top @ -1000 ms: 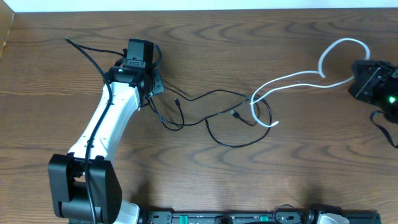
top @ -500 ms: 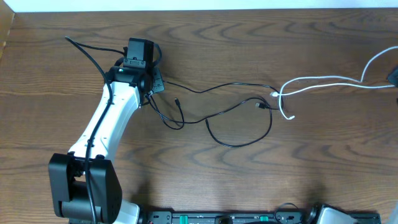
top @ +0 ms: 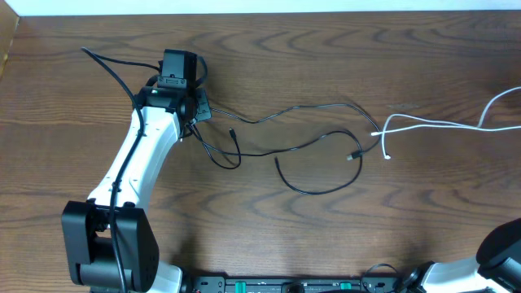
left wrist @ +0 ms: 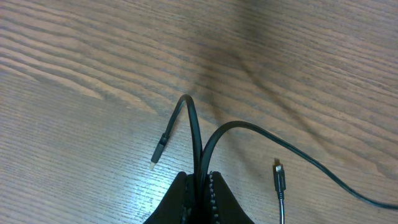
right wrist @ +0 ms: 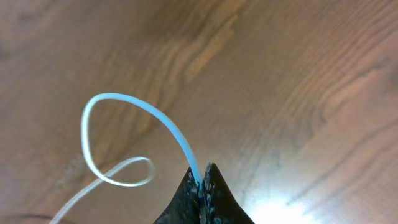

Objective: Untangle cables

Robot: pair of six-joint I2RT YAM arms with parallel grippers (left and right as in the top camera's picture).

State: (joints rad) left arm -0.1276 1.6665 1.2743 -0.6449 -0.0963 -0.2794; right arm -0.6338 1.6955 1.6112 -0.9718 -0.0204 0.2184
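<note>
The black cables (top: 317,105) trail rightward across the wooden table from my left gripper (top: 202,107), and one makes a loop (top: 313,192) at the middle. In the left wrist view my left gripper (left wrist: 201,177) is shut on a doubled black cable (left wrist: 194,124), with a plug end (left wrist: 158,151) to the left and another plug (left wrist: 279,177) to the right. The white cable (top: 440,123) lies at the right, its left end still across a black cable, and runs off the right edge. My right gripper (right wrist: 202,175) is out of the overhead view. It is shut on the white cable (right wrist: 93,118), which curls to the left.
My left arm (top: 138,163) stretches from its base (top: 110,248) at the front left, with its own thick black wire (top: 106,65) running over it. A black rail (top: 309,285) runs along the front edge. Part of the right arm (top: 503,248) shows at the bottom right.
The white cable has been drawn right, mostly out of the black loops, and the right gripper has left the overhead view. The black cables stretched rightward. The left arm barely moved.
</note>
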